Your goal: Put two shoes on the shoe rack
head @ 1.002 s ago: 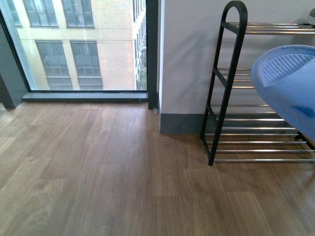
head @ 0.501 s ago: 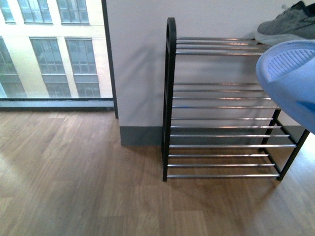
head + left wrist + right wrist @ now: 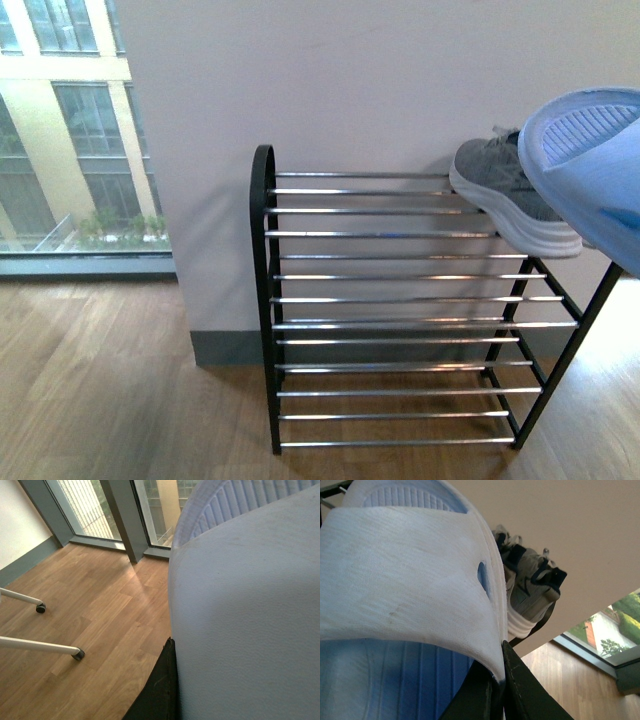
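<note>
Ahead of you stands a plain white wall (image 3: 350, 90) with a grey skirting board (image 3: 225, 347), a brown wood-plank floor (image 3: 110, 390) before it, and a tall glass window (image 3: 60, 140) to the left.

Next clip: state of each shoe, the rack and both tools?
Black-framed chrome-rod shoe rack: upright against the wall.
Grey knit sneaker with white sole: resting on the rack's top shelf.
Pale blue foam slide: held aloft before the rack, on no shelf.
Second pale blue foam slide: aloft above the floor, filling the left wrist view.
Right tool: shut on the slide's strap edge.
Left tool: seemingly shut on the second slide; one finger shows.
</note>
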{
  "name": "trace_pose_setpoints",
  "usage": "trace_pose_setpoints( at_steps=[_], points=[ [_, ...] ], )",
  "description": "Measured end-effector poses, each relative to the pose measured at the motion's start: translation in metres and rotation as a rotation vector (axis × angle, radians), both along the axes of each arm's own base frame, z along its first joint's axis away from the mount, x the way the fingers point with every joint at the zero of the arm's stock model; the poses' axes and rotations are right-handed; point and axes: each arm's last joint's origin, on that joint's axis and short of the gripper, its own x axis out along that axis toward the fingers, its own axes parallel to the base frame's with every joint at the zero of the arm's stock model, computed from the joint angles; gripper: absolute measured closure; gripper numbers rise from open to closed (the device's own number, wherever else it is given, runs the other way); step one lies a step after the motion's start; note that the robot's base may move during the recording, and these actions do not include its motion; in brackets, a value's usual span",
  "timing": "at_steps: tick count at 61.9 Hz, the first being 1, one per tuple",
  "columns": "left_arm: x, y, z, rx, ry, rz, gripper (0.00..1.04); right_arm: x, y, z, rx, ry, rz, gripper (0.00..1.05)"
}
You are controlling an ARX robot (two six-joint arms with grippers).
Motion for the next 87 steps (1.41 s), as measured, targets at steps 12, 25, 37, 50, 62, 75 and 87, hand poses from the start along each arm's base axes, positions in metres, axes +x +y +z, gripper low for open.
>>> trace_pose_setpoints(
  at_steps=[12, 25, 37, 50, 62, 75, 87],
  points=[
    [0.0, 0.0, 0.0, 0.0, 0.0, 0.0, 1.03, -0.0002, 0.0, 0.0004, 0.0, -0.002, 0.0, 1.03],
    [0.0, 0.0, 0.0, 0.0, 0.0, 0.0, 1.03, -0.0001, 0.0001, 0.0003, 0.0, -0.002, 0.0, 1.03],
    [0.0001, 0.0001, -0.0005, 0.0, 0.003, 0.001, 1.03, 0.0002, 0.0, -0.0004, 0.001, 0.003, 0.0, 1.03],
    [0.0001, 0.0001, -0.0003, 0.001, 0.002, 0.001, 1.03, 0.0, 0.0001, 0.0001, 0.001, 0.0, 0.001, 1.03],
    [0.0001, 0.0001, -0.0003, 0.0, 0.002, 0.001, 1.03, 0.0, 0.0001, -0.0001, 0.001, 0.001, 0.0, 1.03],
    [0.0001, 0.0, -0.0003, 0.0, 0.002, 0.0, 1.03, 0.0, 0.0001, -0.0001, 0.001, 0.001, 0.0, 1.03],
    [0.0001, 0.0, -0.0003, 0.0, 0.002, 0.0, 1.03, 0.0065, 0.0063, 0.0072, 0.281, -0.057, 0.022, 1.03]
  ],
)
